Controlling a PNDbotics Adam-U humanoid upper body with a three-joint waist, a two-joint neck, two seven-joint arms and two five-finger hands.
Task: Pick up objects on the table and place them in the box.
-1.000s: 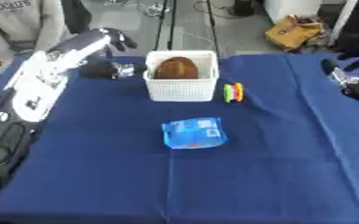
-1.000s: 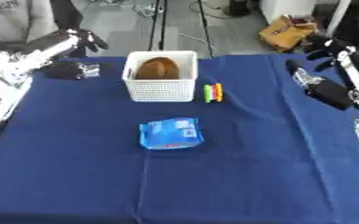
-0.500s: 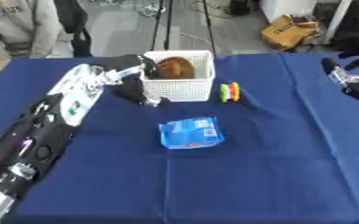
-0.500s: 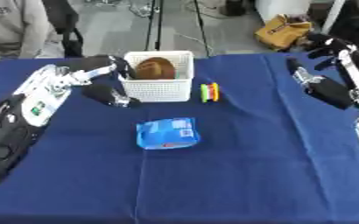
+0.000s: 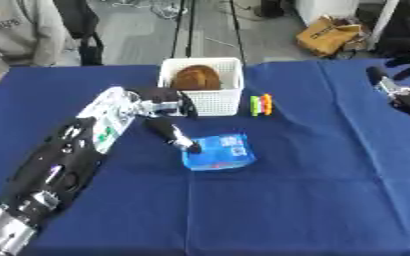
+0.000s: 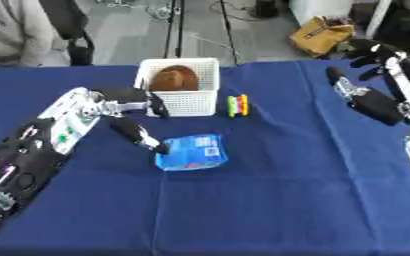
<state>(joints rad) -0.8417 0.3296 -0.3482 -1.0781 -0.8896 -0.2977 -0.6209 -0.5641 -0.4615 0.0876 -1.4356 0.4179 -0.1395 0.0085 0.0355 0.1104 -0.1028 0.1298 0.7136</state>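
Left hand (image 5: pixel 166 116) at frame centre-left, fingers spread open, one fingertip above the left edge of the blue packet (image 5: pixel 219 152). Packet lies flat below the white box (image 5: pixel 203 90), which holds a brown object (image 5: pixel 196 78). Risk: flat packet slides away under a sideways push. Right hand (image 6: pixel 375 95) idle and open, upper right

Even, bright overhead light, faint shadows, soft overall blur (left arm (image 5: pixel 77 150) smeared).
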